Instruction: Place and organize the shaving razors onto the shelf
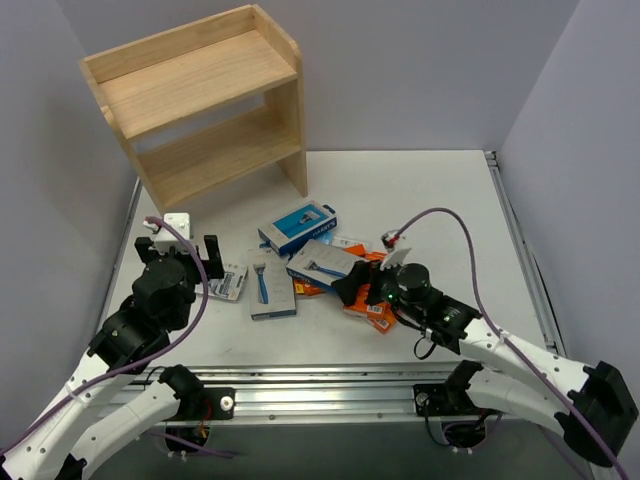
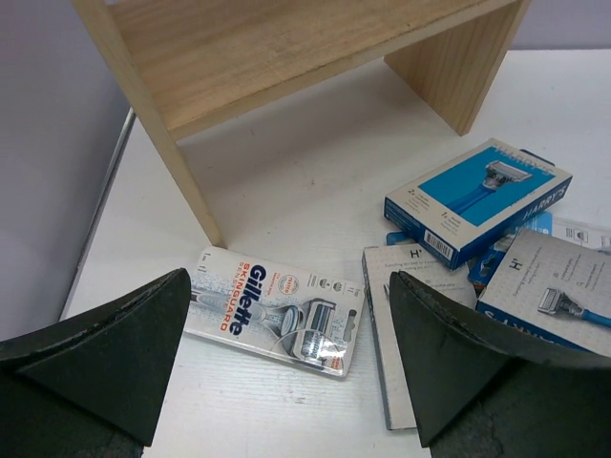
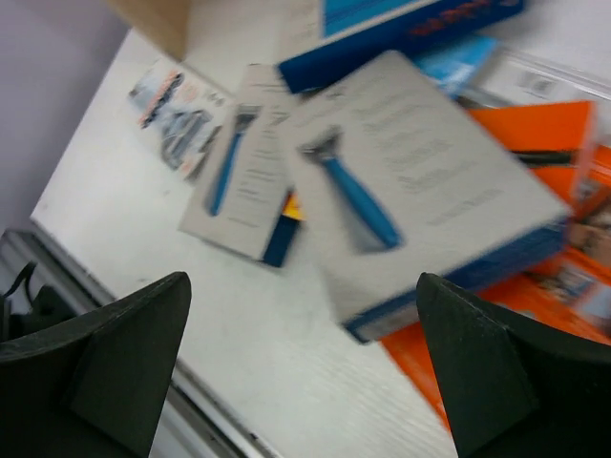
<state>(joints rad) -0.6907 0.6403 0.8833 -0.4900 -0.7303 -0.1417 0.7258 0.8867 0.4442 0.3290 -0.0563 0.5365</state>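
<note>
Two empty grippers, so this reads as the first pick. The left gripper (image 2: 288, 279) is best placed: drop straight down on the blister pack (image 2: 277, 310) and pinch across its short width. The pack lies flat, so catch an edge, then carry it to the shelf (image 1: 200, 80) just behind.

Left jaws are wide apart over that pack, holding and touching nothing. Right gripper (image 3: 303, 279) jaws are also wide apart, above a grey box (image 3: 420, 191) with no contact; that view is blurred.

Other razors sit in a loose overlapping pile mid-table (image 1: 400, 190), with orange boxes (image 1: 375, 310) underneath. No pack is on the shelf yet. It stands far left.
</note>
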